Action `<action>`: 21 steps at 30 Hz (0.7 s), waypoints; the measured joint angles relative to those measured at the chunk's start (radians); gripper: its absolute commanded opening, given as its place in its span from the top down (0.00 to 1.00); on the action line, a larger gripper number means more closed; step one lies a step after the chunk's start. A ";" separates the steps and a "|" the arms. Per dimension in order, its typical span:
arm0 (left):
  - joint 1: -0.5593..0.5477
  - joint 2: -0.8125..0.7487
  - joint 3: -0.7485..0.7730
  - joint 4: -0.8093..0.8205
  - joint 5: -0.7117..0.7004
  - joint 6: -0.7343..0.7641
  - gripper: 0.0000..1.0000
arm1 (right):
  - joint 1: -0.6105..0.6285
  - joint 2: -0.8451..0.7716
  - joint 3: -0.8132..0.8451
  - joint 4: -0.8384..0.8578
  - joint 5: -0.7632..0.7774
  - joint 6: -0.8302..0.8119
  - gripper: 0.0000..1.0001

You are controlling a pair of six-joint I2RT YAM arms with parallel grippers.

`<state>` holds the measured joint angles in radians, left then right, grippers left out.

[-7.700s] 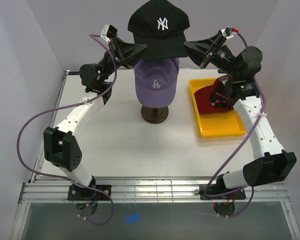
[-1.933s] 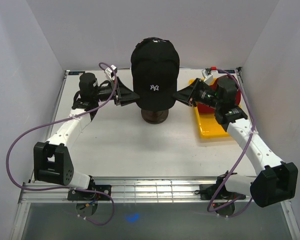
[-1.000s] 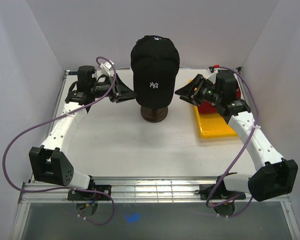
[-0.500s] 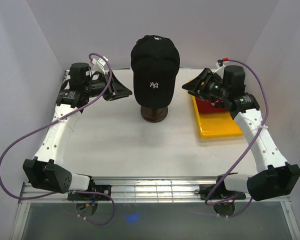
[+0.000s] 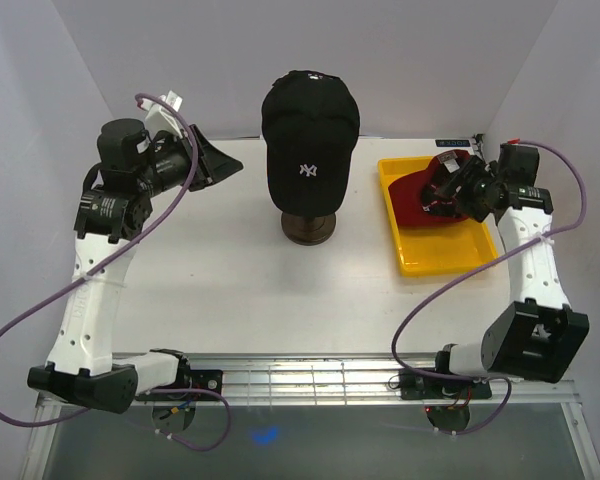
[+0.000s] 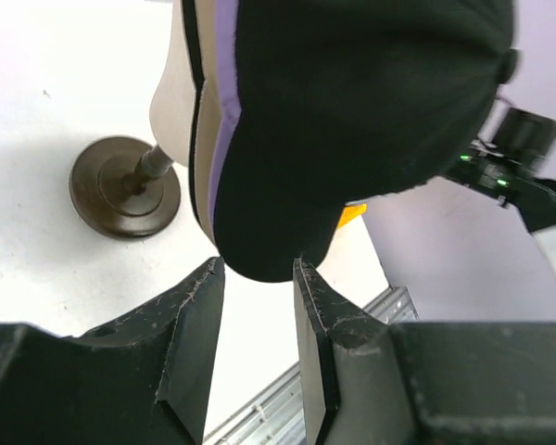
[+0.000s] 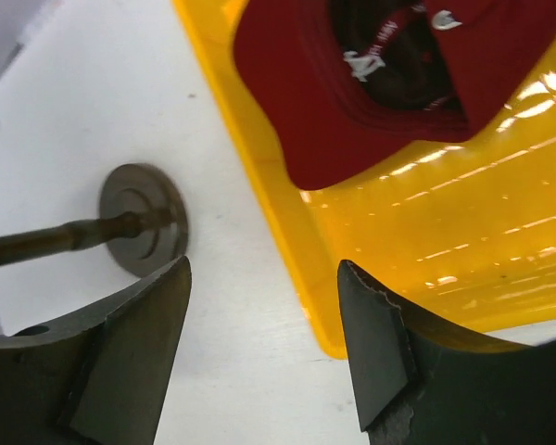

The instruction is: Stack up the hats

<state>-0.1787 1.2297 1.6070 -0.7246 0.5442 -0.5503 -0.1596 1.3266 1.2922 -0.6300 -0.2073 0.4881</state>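
Note:
A black "NY" hat [image 5: 308,120] tops the stack of hats on the mannequin stand [image 5: 310,231] at the table's middle. In the left wrist view, lavender [image 6: 226,139] and tan [image 6: 202,139] hat edges show under the black hat [image 6: 352,102]. My left gripper [image 5: 235,168] hangs open to the left of the stack, clear of it; its fingertips [image 6: 196,297] frame the black brim's tip without touching. A red hat [image 5: 412,195] lies in the yellow tray [image 5: 445,265]. My right gripper [image 5: 442,192] hovers open over that tray, empty. The red hat [image 7: 352,102] lies beyond its fingers [image 7: 371,324].
The stand's dark round base [image 7: 144,218] sits just left of the yellow tray's rim [image 7: 287,250]. White walls close in the table on the left, back and right. A metal rail [image 5: 310,380] runs along the near edge by the arm bases.
Both grippers have drawn back from the sides of the black hat. The left arm came down and moved left; the right swung right over the tray and its jaws widened.

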 measured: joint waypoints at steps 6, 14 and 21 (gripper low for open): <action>0.000 -0.072 0.006 0.024 -0.010 0.037 0.53 | -0.031 0.192 -0.002 -0.010 0.108 -0.047 0.26; 0.000 -0.082 -0.008 0.060 0.006 0.056 0.53 | -0.030 0.301 0.036 -0.006 0.243 -0.088 0.27; 0.000 -0.088 -0.009 0.068 0.018 0.068 0.53 | -0.031 0.399 0.055 0.032 0.289 -0.092 0.28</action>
<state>-0.1787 1.1416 1.5978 -0.6567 0.5617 -0.4820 -0.1902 1.7252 1.3472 -0.5983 0.0814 0.3965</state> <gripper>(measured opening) 0.464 0.726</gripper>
